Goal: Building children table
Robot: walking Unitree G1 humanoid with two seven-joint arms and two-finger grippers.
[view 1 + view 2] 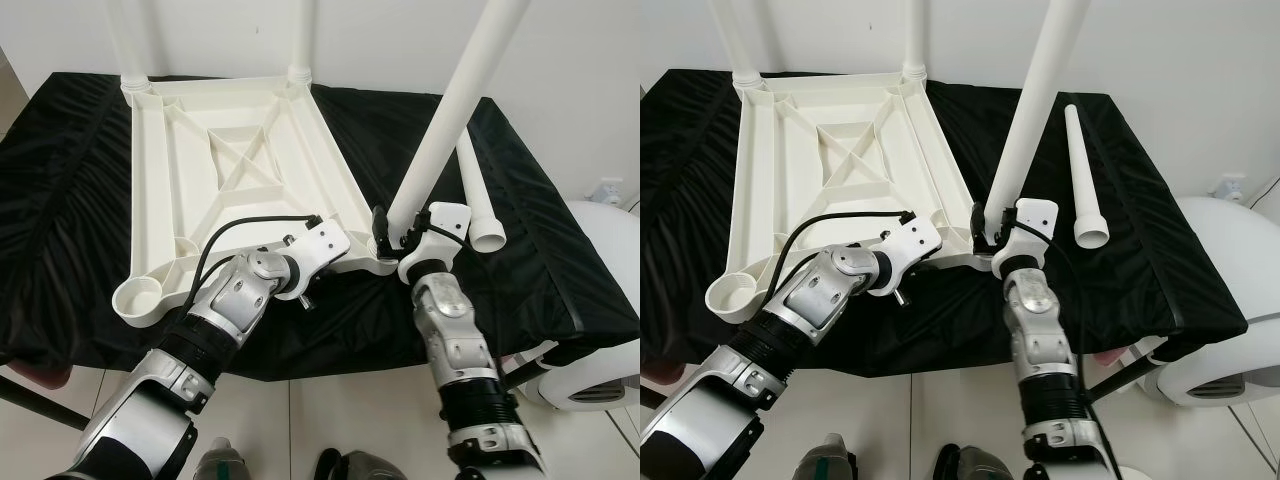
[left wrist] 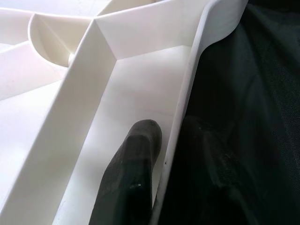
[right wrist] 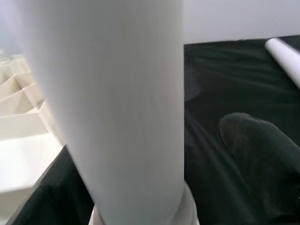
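Black cloth covers the surface point(image 1: 560, 260), where an upside-down white plastic children's tabletop point(image 1: 235, 170) lies with its ribbed underside up. Two white plastic legs point(image 1: 300, 40) stand in its far corner sockets. The left gripper point(image 2: 161, 154) pinches the tabletop's near rim, one finger point(image 2: 133, 164) inside the channel and the other outside against the cloth. The right gripper point(image 1: 392, 238) has its fingers open around a third white tubular leg point(image 1: 455, 110), tilted at the near right corner socket. A fourth white leg point(image 1: 478, 195) lies loose on the cloth just beside it.
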